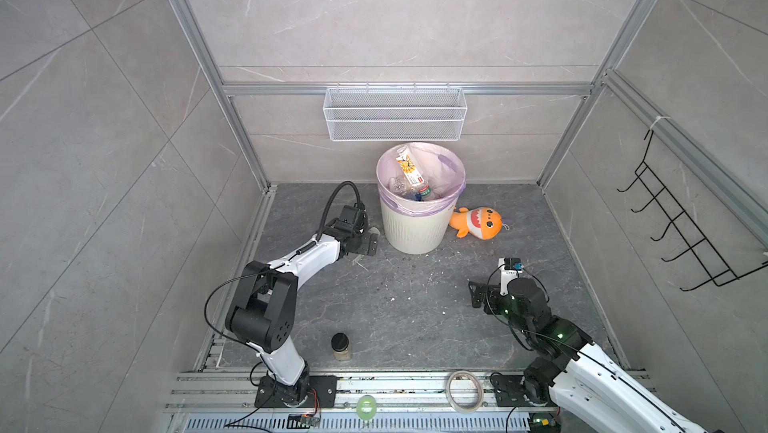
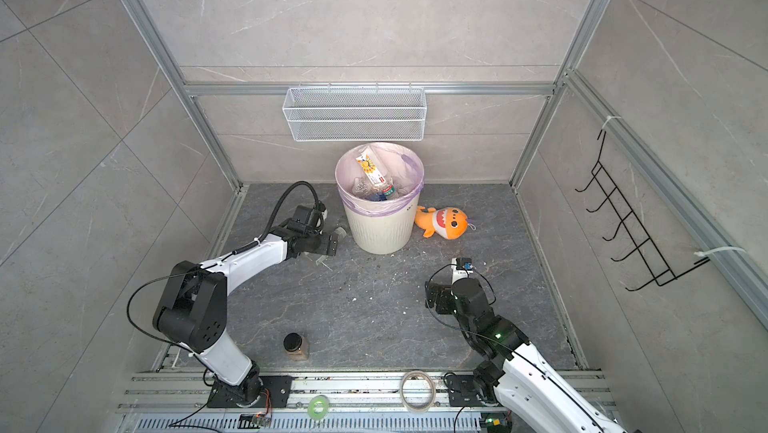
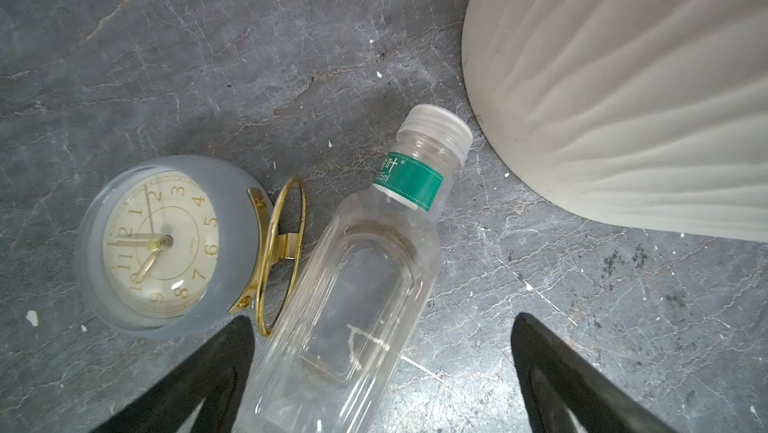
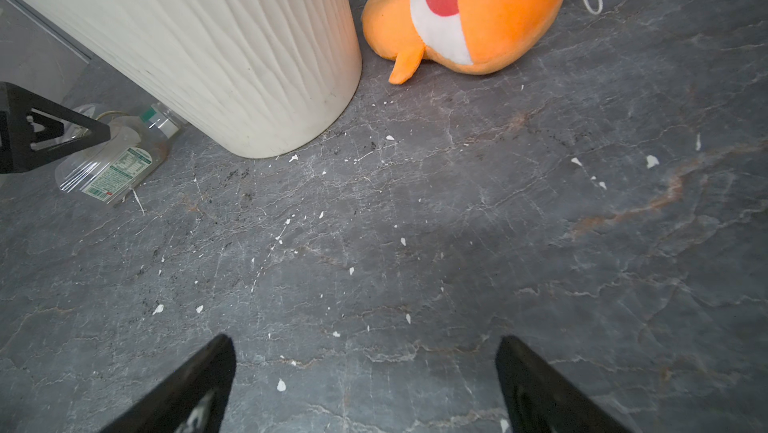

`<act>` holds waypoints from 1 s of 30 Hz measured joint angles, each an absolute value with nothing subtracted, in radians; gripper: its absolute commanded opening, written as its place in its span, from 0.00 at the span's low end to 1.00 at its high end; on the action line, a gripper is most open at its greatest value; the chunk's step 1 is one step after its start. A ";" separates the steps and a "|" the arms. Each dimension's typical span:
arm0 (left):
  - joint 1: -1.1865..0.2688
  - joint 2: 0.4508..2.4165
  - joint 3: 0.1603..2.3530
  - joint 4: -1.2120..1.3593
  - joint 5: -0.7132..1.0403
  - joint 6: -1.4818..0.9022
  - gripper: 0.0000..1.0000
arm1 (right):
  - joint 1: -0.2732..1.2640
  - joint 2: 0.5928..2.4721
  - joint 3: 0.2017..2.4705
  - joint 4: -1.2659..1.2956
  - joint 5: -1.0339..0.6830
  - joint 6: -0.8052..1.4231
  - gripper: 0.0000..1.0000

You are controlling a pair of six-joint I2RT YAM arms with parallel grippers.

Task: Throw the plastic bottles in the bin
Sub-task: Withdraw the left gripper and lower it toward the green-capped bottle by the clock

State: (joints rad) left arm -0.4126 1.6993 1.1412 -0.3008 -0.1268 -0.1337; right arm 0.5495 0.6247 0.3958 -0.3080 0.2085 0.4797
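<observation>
— Plastic bottles (image 1: 409,186), top views: where are they?
— Several sit in the bin (image 1: 409,235). 1 more lies on the floor against its base, under the left gripper (image 1: 365,246).
— Left wrist view?
— That bottle (image 3: 365,285) lies flat between wide-spread jaws, ungripped, cap toward the bin, with a clock (image 3: 166,244) just beside it. It looks empty: light, thin-walled, slick, likely to squash. Take it mid-body, gently.
— Right wrist view?
— The right gripper (image 4: 365,337) is spread wide over bare floor, holding nothing, well apart from the bottle.
</observation>
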 measured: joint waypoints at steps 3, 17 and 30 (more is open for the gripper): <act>-0.409 1.708 1.145 -0.301 -0.121 -0.134 0.98 | 0.550 0.630 0.396 -0.308 0.208 0.480 0.99; -0.403 1.771 1.161 -0.297 -0.091 -0.134 0.97 | 0.551 0.643 0.396 -0.308 0.208 0.480 0.99; -0.403 1.774 1.161 -0.291 -0.049 -0.144 0.90 | 0.556 0.643 0.396 -0.308 0.209 0.480 0.99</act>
